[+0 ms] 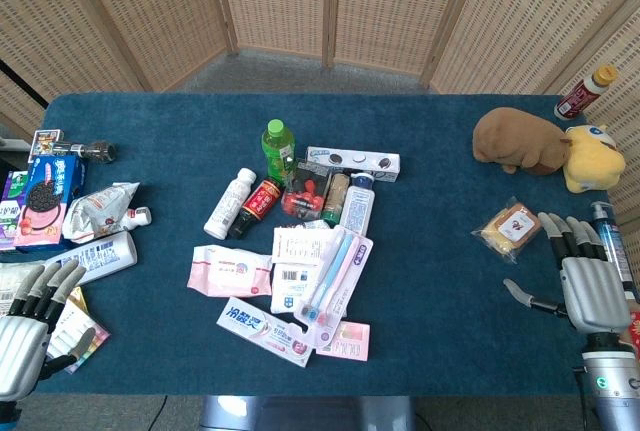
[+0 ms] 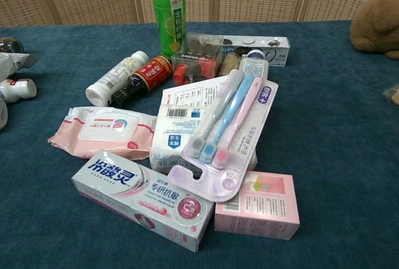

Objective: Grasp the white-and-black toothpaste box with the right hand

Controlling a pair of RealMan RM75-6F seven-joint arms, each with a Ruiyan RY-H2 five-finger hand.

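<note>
We find the right hand (image 1: 590, 286) raised above the right edge of the table (image 1: 450, 251), fingers spread apart and holding nothing, with a wrapped snack packet (image 1: 508, 226) just beside its fingertips. The left hand (image 1: 28, 326) sits at the opposite near corner, likewise spread and empty, above some flat packets we cannot identify. The white-and-black toothpaste box (image 1: 352, 161) lies flat near the middle of the table, well apart from the right hand, on the far side of the central clutter; in the chest view it shows behind a red-lidded snack tub (image 2: 196, 63). Just beside its left end stands a green bottle (image 1: 279, 147), upright. In front of it we note a dark red bottle (image 1: 259, 203) and a white bottle (image 1: 229, 203) lying on their sides, a toothbrush pack (image 1: 333, 276) overlapping a white tissue pack (image 2: 171, 128), a pink wipes pouch (image 1: 230, 271), a white-and-pink toothpaste box (image 1: 265, 331) and a small pink box (image 1: 345, 339). A brown plush toy (image 1: 518, 141) and a yellow plush toy (image 1: 590, 159) sit touching at the far right.
</note>
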